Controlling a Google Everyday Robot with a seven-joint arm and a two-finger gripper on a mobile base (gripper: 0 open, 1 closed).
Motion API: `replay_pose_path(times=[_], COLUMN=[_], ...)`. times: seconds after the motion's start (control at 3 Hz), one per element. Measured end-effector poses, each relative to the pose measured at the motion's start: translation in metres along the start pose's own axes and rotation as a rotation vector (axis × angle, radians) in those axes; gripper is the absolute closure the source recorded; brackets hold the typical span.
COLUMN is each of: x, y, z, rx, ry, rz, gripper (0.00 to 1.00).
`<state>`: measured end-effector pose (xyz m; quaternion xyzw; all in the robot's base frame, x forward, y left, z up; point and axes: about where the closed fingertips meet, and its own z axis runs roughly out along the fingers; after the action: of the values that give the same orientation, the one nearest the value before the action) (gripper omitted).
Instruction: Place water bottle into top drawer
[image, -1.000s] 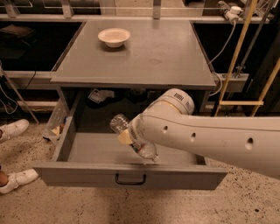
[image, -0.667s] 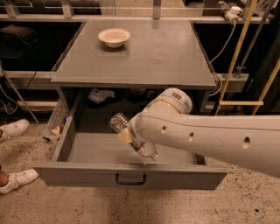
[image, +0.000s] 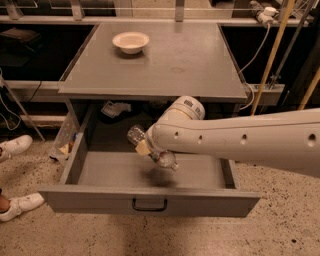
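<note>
1. The top drawer is pulled wide open under the grey table.
2. The arm reaches in from 3 o'clock. Its gripper is over the middle of the drawer and is closed around the water bottle.
3. The bottle hangs in the air above the drawer floor and is not touching it. It is tilted, with one end at 10 o'clock and the other at 4 o'clock. Its shadow lies on the floor just below.
4. I think this is the putting-in step, and it is nearly done.
5. Next, the gripper should go down a little, let go, then lift out without bumping the table edge at 12 o'clock.
6. The white bowl sits on the table at 11 o'clock, well away.
</note>
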<state>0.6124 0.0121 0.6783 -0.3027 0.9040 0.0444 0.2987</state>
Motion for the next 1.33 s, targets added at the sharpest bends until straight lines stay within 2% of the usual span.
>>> replay_pose_path(times=[0.33,0.67,1.0,1.33], x=[0.030,0.042,0.040,0.040], y=[0.010,0.019,0.018,0.018], z=[0.035,0.038,0.038,0.038], rx=[-0.082,-0.121,-0.116,-0.116], ry=[0.122,0.164,0.157,0.157], rz=[-0.030,-0.057,-0.060,-0.060], gripper=[1.00,1.00,0.85,0.62])
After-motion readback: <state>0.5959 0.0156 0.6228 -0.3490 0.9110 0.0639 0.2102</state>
